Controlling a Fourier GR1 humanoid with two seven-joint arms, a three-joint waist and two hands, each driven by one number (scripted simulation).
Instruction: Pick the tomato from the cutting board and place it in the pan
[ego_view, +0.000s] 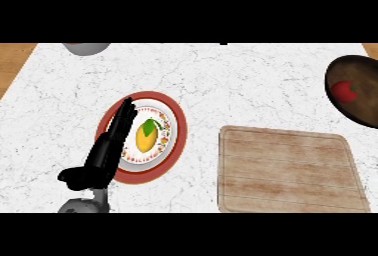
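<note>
Resting inside the dark pan (362, 107) at the right edge of the head view, the red tomato (344, 91) lies on the pan's left portion, touching its inner surface. The pan is cut off by the view's right edge, and no hand is near it.

The wooden cutting board (291, 170) lies below and to the left of the pan, apart from it, flat on the white marbled counter (244, 80). Nothing sits on the board's visible surface.

To the left of the board, apart from it, stands a round plate (176, 131) with a red rim and a patterned inner band. A yellow fruit (145, 138) with a green leaf lies at the plate's centre.

The left hand (111, 145) extends over the plate's left side, fingers straight and held together, pointing toward the top of the view, with the thumb out to the lower left. It holds nothing. Its fingers lie just beside the yellow fruit.

A grey rounded object (86, 48) shows partly at the counter's top left edge.
</note>
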